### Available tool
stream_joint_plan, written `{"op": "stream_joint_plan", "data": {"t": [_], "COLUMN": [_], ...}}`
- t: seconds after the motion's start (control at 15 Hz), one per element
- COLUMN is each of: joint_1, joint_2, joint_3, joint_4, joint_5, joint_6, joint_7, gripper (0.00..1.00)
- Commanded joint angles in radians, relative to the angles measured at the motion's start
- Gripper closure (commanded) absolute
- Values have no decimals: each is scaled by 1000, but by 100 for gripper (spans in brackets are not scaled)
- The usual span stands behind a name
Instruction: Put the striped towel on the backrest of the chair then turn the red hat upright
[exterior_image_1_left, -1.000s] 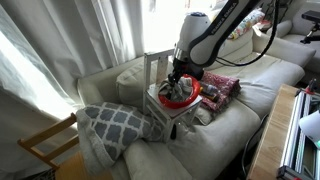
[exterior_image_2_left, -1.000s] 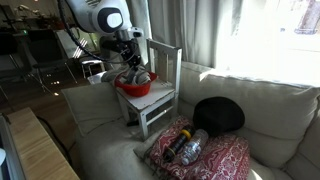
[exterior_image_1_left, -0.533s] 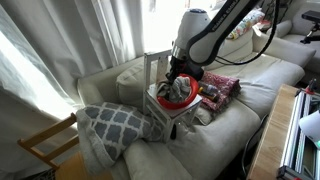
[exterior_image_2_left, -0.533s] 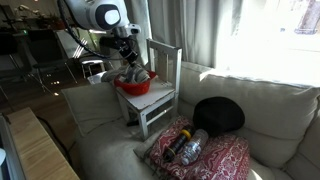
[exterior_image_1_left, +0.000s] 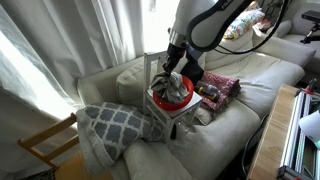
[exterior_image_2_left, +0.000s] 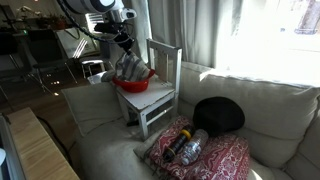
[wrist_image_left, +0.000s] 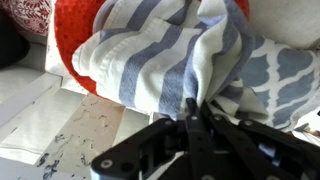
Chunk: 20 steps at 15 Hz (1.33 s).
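In an exterior view the pillow (exterior_image_1_left: 108, 125) lies at 8 o'clock of the chair (exterior_image_1_left: 152, 68). The gripper (exterior_image_1_left: 172, 72) holds the towel (exterior_image_1_left: 173, 88) hanging over the hat (exterior_image_1_left: 160, 103) on the seat (exterior_image_2_left: 150, 99), with the bundle (exterior_image_1_left: 220, 88) at 3 o'clock. All the views show the fingers (wrist_image_left: 200, 130) clamped on a towel fold; all the views show the backrest (exterior_image_2_left: 166, 62).

A: Chairs?
B: At least 4: 1 white chair (exterior_image_2_left: 155, 100), 1 light-brown wooden chair (exterior_image_1_left: 45, 145), at least 2 dark chairs.
A: Hats?
B: 1 red hat for certain. Also 1 black domed thing (exterior_image_2_left: 218, 115), kind unclear.
A: Soft goods?
B: 1 striped towel (wrist_image_left: 170, 60), 1 grey lattice pillow (exterior_image_1_left: 115, 125), 1 red patterned bundle (exterior_image_2_left: 215, 158).
A: Sofas, arms, grippers?
B: 1 sofa (exterior_image_1_left: 240, 125), 1 arm (exterior_image_1_left: 205, 25), 1 gripper (exterior_image_1_left: 172, 72).
A: Curtains (exterior_image_1_left: 60, 40)?
B: Too bunched for a count.
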Motion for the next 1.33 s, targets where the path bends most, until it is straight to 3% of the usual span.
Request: {"op": "stream_joint_plan", "data": {"t": [0.0,0.73,1.27], "joint_1": [8,-15,-70], "joint_2": [-90,-319,-375], "joint_3": [-33,-58,-48], "joint_4": [-32,-49,13], "joint_5": [-58,-189,-337], "joint_6": [-65,-173,-181], "joint_7": [14,67,173], "gripper": [99,99,99]}}
